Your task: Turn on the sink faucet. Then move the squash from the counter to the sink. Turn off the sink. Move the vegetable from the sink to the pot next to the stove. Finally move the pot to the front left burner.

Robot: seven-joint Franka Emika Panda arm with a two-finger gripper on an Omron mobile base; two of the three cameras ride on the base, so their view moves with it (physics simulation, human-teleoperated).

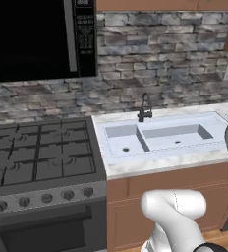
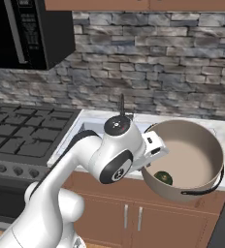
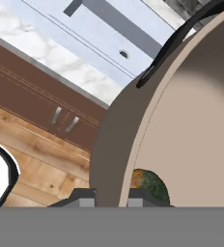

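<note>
1. From my remote seat, the right base view shows the pot (image 2: 192,160) held in the air in front of the counter, mostly above the counter edge, tipped so its pale inside faces the camera.
2. The squash (image 2: 163,178) lies inside the pot, low against the wall nearest the arm. In the hand view I see the same squash (image 3: 150,185) as a dark green and orange patch just inside the pot wall (image 3: 109,144).
3. The gripper (image 3: 111,198) straddles the pot rim: one fingertip sits outside the wall and one inside, so the jaws pinch the rim between them. In the right base view the hand meets the pot's near rim, but the fingers themselves are hidden there.
4. The hand view adds a black loop handle at the top of the pot, wooden floor below, and cabinet door handles.
5. The left base view shows what the others cut off: the whole sink (image 1: 165,138), both bowls, with the sink faucet (image 1: 144,108) upright behind it in the counter (image 1: 135,167).
6. To the sink's left stands the stove (image 1: 42,157) with its grates and front knobs, under a black microwave (image 1: 37,37).
</note>
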